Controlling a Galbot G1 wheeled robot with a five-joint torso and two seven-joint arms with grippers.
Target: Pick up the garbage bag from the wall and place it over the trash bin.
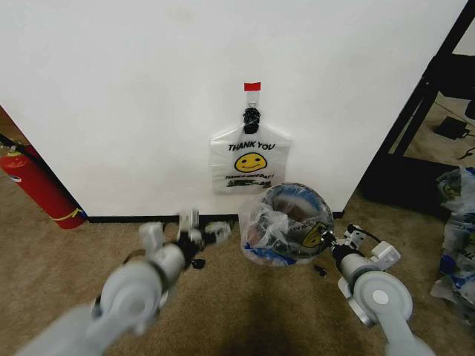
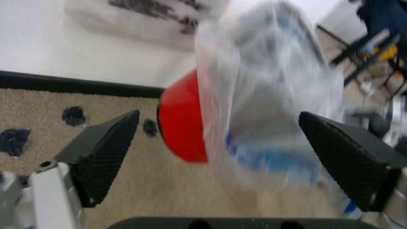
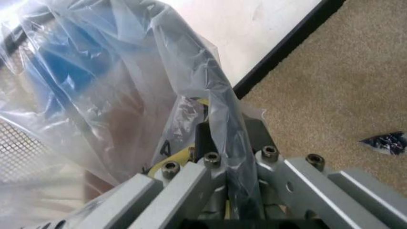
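We see the bag (image 1: 269, 226) draped over the bin (image 1: 297, 215), which stands on the carpet (image 1: 223, 297) right at the wall (image 1: 148, 89), below the white smiley bag (image 1: 249, 163). The bin looks tilted, mouth turned up and toward us, long axis leaning away from the wall. The bag is thin, clear, crinkly film w/ blue patches; it covers the rim and hangs bunched down the left side, ending above the carpet. In the left wrist view the bag (image 2: 267, 95) covers most of the bin; the red base band (image 2: 184, 119) pokes out bare toward the baseboard (image 2: 64, 83).

Our right gripper (image 1: 329, 239) is at the bin's right rim. In the right wrist view the fingers (image 3: 202, 136) are pinched narrow on a fold of bag (image 3: 210, 95), film pulled taut up from them; mesh bin wall (image 3: 19, 152) shows thru the plastic.

Our left gripper (image 1: 202, 231) hovers high over the carpet just left of the bin, near the baseboard. Its fingers (image 2: 105, 152) are spread wide, ribbed black pads, nothing between them but the bag beyond; not touching it as far as we can tell.

Red tape (image 1: 252, 87) and a black clip (image 1: 252, 116) hold the smiley bag up. A red extinguisher (image 1: 37, 185) leans far left.
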